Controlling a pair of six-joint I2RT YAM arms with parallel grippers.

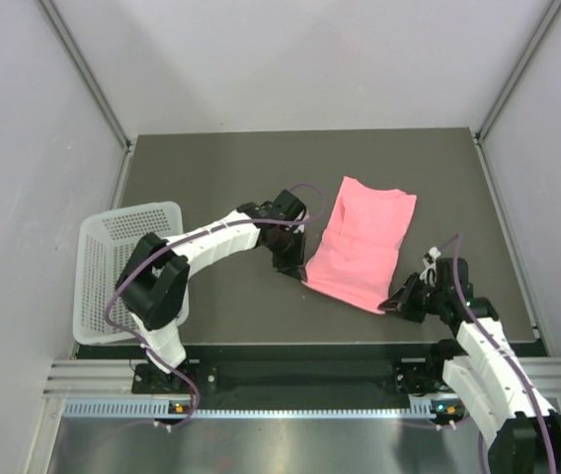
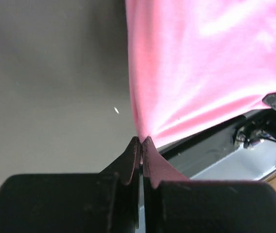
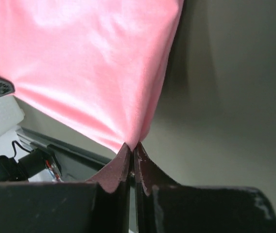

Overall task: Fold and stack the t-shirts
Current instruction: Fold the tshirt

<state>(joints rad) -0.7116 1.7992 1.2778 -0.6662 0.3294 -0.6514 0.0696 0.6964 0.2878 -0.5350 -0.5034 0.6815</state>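
Observation:
A salmon-pink t-shirt (image 1: pixel 363 242) lies folded lengthwise on the dark table, right of centre. My left gripper (image 1: pixel 300 272) is shut on its near left corner, and the fabric (image 2: pixel 201 63) fans out taut from the pinched tips (image 2: pixel 141 141). My right gripper (image 1: pixel 391 304) is shut on the near right corner, with the cloth (image 3: pixel 89 63) pulled into a point at the tips (image 3: pixel 131 145). The near edge of the shirt is stretched between the two grippers and slightly raised off the table.
A white perforated plastic basket (image 1: pixel 122 269) stands at the table's left edge, beside the left arm's base. Grey walls enclose the table (image 1: pixel 211 168) on three sides. The metal rail (image 1: pixel 290 380) with the arm bases runs along the near edge.

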